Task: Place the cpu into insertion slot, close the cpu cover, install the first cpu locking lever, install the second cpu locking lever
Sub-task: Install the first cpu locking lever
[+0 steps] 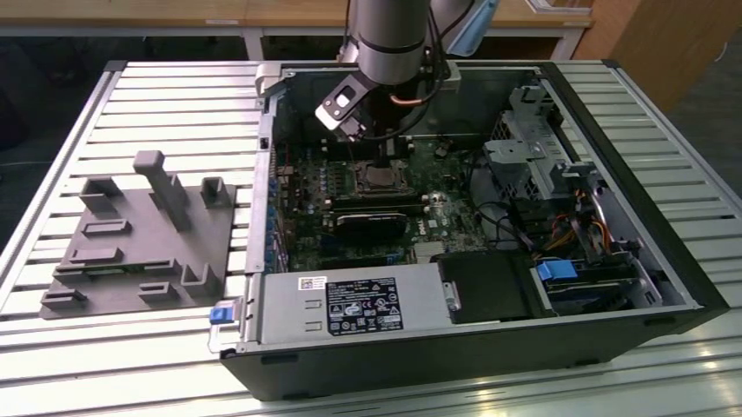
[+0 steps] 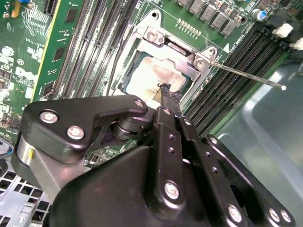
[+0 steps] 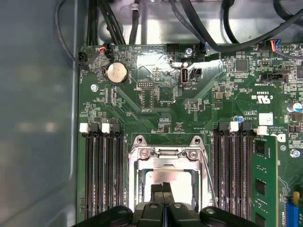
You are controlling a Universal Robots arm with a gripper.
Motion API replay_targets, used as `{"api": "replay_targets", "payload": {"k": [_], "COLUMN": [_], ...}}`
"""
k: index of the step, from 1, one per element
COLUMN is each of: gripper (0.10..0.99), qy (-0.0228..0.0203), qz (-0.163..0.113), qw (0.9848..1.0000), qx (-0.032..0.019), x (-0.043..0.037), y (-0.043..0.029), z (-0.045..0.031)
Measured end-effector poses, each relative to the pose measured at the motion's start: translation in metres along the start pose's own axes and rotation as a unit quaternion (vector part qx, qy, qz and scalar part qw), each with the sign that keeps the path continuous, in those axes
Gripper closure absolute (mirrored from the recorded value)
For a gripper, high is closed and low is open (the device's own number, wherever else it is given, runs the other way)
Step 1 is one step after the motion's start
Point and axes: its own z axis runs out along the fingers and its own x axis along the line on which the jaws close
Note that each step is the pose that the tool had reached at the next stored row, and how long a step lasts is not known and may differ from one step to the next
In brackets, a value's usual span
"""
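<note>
Slatted metal table [image 1: 162, 95], wooden desk [image 1: 139, 12]

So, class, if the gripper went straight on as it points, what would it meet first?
Most likely the cpu, exposed through the cpu cover; the gripper seems almost on it.

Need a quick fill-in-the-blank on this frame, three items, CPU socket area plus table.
1. The cpu shows through the window of the silver cpu ____.
2. The gripper, right over the cpu, is ____ (open/shut).
3. The grey fixture lies to the exterior view's ____ of the computer case.
Missing words: cover; shut; left.
</note>
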Motion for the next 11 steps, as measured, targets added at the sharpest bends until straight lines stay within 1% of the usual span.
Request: {"api": "replay_targets", "payload": {"k": [11], "gripper": [0.98], "qy": [0.0001], "qz": [0.0], "qw": [1.0], "qx": [0.0], "x": [0.0008], "y": [0.0005], "z": [-0.0135]}}
